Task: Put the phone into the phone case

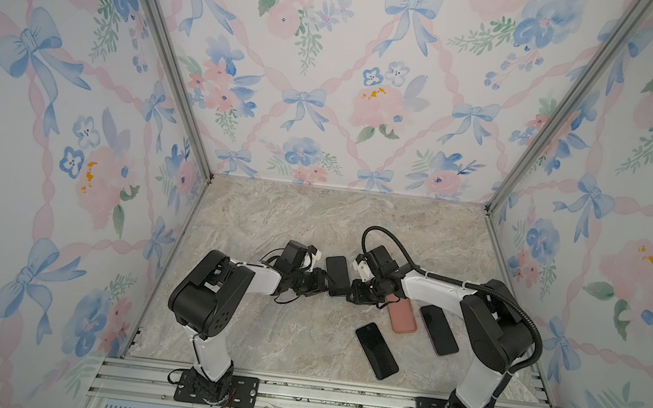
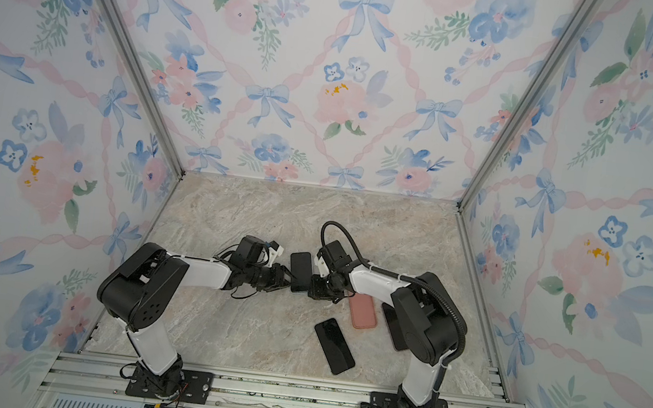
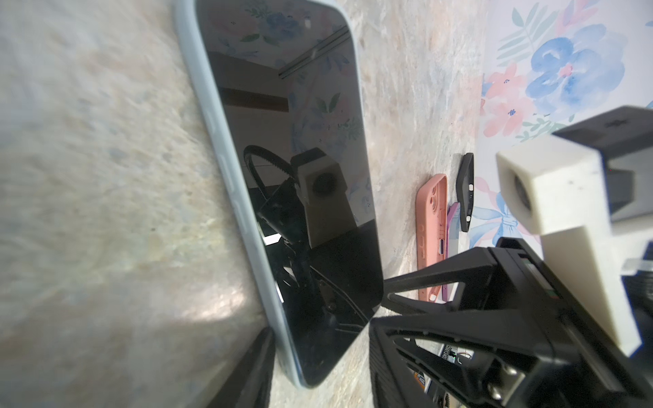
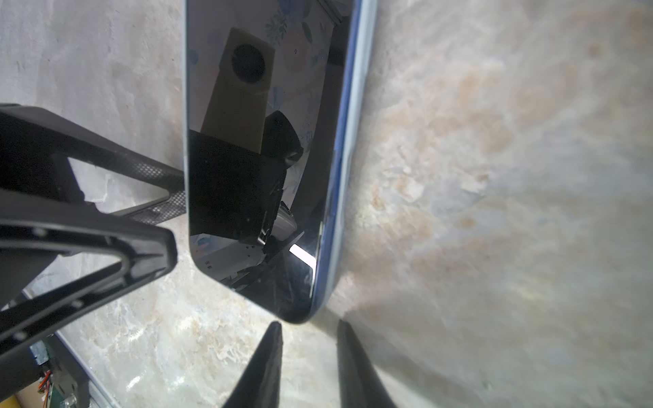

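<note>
Where marble (image 1: 272,228) spreads, glossy rounded phone (image 1: 337,275), possibly cased.

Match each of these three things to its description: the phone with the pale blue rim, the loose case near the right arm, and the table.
Things:
1 phone with the pale blue rim
2 loose case
3 table

Descriptions:
a pink
b marbled beige
c lying flat between the left gripper and the right gripper

Pairs: 1-c, 2-a, 3-b
</note>
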Controlling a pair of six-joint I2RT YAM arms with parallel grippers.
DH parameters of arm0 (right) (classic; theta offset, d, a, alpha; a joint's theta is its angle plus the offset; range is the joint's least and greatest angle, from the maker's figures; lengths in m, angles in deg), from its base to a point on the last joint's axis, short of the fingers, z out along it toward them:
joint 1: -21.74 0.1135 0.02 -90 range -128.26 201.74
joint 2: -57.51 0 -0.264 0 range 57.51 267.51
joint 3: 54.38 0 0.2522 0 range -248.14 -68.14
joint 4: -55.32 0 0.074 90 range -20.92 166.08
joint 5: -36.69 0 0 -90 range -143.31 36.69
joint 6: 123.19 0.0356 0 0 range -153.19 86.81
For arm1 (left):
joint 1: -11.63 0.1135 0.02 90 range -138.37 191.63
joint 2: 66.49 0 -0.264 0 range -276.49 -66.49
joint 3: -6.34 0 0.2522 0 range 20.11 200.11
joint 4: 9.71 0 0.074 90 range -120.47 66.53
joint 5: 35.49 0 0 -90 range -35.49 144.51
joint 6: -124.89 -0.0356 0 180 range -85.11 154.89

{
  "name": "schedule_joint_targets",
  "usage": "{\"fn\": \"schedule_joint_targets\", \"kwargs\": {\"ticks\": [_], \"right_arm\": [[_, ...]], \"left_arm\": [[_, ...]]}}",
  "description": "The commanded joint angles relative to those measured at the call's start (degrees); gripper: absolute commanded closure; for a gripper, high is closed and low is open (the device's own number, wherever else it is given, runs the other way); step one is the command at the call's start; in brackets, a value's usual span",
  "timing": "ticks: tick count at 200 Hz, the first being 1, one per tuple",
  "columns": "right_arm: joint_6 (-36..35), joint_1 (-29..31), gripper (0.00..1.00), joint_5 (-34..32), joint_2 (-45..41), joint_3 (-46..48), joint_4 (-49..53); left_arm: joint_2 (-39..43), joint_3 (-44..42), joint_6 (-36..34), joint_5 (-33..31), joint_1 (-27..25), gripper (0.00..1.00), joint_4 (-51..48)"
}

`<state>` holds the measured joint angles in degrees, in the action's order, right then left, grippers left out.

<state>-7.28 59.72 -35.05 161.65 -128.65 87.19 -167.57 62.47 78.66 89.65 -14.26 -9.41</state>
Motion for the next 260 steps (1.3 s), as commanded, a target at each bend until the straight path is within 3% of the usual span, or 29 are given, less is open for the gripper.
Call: {"fn": "schedule_joint_targets", "kwargs": {"ticks": [1, 61, 96, 260], "right_arm": [[0.1, -0.1, 0.70, 0.3, -1.0, -0.1, 1.8], [2.8, -1.5, 0.69, 0.9, -2.6, -0.4, -0.7], [6.8, -2.0, 0.73, 0.1, -2.4, 1.6, -4.4], [8.1, -1.7, 0.88, 0.7, 3.5, 3.1, -7.4]], "left_arm": [[-1.5, -2.0, -0.1, -0.8, -0.7, 0.54, -6.2], [-1.4, -2.2, 0.0, -0.7, -0.9, 0.54, -6.0], [-1.4, -2.2, -0.1, -0.9, -0.9, 0.54, -6.0], [-1.9, -2.1, -0.1, -1.0, -1.5, 0.55, -5.5]]}}
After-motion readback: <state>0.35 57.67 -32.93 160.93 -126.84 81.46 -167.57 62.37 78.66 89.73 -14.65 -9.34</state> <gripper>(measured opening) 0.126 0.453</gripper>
